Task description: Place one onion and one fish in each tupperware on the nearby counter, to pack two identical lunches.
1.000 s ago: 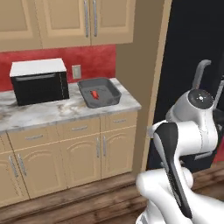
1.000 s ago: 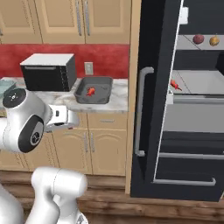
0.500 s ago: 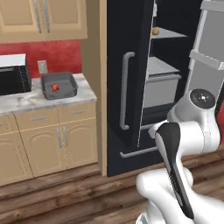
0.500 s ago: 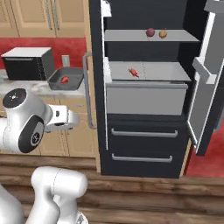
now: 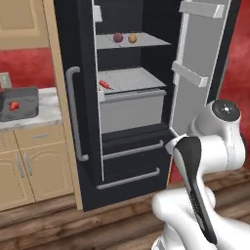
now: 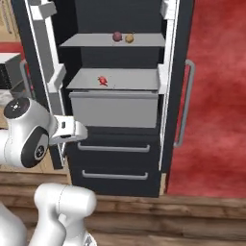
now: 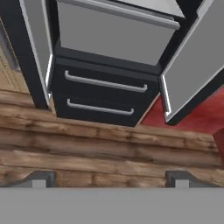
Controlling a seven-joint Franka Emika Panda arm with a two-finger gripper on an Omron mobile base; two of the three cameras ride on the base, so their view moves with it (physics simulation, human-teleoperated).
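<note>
A white robot arm faces an open black fridge (image 6: 120, 158) in a simulated kitchen, its gripper (image 7: 111, 177) spread wide and empty — aimed down at the wooden floor (image 7: 87, 148) and the lower drawers (image 7: 105, 94), well short of any food. A purplish-red onion (image 5: 117, 37) and a yellow-brown onion (image 5: 132, 38) sit just beside each other on the upper shelf (image 5: 146, 43), while a small red fish (image 5: 104, 84) lies on the shelf below. At far left, a dark grey tupperware (image 5: 24, 105) on the counter (image 5: 46, 114) holds a red item, likely the other fish. The risks ahead look plain: the two onions sit close enough that a reach for one could knock the other rolling off the shelf — and the open fridge doors leave the arm a narrow path in.
</note>
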